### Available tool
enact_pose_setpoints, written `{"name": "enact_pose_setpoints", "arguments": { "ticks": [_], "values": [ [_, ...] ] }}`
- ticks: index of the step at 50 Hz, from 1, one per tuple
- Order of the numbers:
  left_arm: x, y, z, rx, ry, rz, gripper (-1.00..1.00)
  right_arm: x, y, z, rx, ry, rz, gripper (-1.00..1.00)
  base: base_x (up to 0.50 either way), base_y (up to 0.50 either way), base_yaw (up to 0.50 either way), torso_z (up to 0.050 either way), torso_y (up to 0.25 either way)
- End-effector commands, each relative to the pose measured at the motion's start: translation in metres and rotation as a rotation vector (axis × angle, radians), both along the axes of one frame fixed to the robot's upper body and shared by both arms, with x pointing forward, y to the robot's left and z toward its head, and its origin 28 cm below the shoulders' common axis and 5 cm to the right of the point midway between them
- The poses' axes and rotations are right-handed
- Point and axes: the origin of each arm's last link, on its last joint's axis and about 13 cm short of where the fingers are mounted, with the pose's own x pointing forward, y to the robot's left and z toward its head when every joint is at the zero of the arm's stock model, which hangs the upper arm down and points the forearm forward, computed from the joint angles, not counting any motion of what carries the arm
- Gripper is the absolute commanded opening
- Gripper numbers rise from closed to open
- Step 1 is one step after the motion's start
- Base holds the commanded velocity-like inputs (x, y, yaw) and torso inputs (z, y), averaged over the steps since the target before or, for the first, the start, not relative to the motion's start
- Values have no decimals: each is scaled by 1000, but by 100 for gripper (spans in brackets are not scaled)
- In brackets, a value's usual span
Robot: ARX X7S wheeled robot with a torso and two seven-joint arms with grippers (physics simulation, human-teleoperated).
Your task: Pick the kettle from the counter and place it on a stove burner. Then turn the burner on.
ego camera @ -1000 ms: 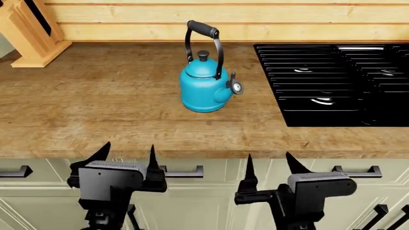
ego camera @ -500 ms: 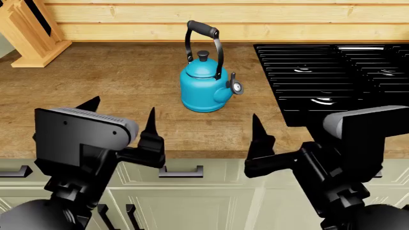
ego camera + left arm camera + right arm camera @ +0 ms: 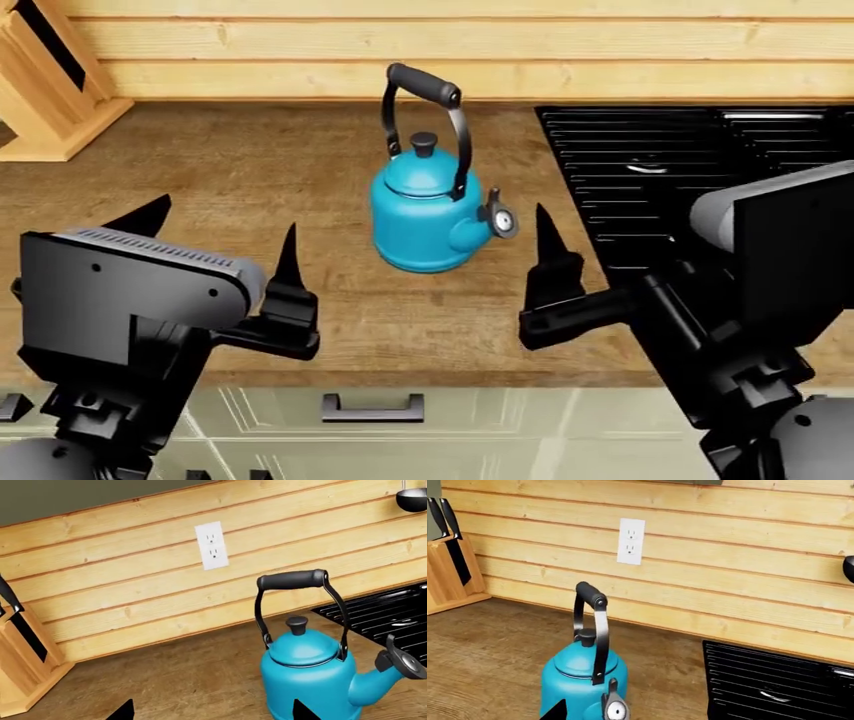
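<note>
We see the kettle [image 3: 424, 215] standing upright on the bench [image 3: 200, 180], just left of the black cooktop [image 3: 667, 170] and apart from it, its spout turned toward the cooktop's side. Its arched black handle stands up over the lid knob. Nothing touches it.

Our left hand [image 3: 214, 240] hangs over the front part of the bench, to the left of the kettle and nearer us, its two pointed fingers spread wide and empty. In the left wrist view the kettle [image 3: 313, 665] stands in the lower right part of the picture, with one dark fingertip [image 3: 303, 711] showing in front of its body and the other well off to the side.

Our right hand [image 3: 627, 250] hangs near the cooktop's front corner, right of the kettle. Only one finger [image 3: 547, 260] shows clearly in the head view (the other is hidden behind the arm's own body), so we cannot tell how far it is spread. The right wrist view shows the kettle [image 3: 580, 675] close ahead.

A wooden knife block [image 3: 47, 75] stands at the far left of the bench against the plank wall [image 3: 534, 45], and a white socket [image 3: 211, 545] sits on that wall.
</note>
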Motion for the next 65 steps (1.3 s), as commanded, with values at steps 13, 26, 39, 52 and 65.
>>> {"name": "enact_pose_setpoints", "arguments": {
  "ticks": [13, 26, 39, 52, 65],
  "values": [
    [-3, 2, -1, -4, -1, 4, 100, 2, 2, -3, -45, 12, 11, 100, 335, 0, 0, 0, 0],
    [0, 2, -4, -8, 10, 6, 100, 5, 7, 12, -41, -15, 49, 100, 147, 0, 0, 0, 0],
    [0, 3, -3, -10, 9, 8, 100, 40, 22, 56, 22, 26, 188, 100, 0, 0, 0, 0, 0],
    [-1, 5, -8, -9, 16, 15, 100, 82, 23, 44, 12, 126, 143, 100, 0, 0, 0, 0, 0],
    [3, 5, -15, -25, 29, 9, 100, 108, 31, 27, 33, 198, 246, 100, 0, 0, 0, 0, 0]
  ]
}}
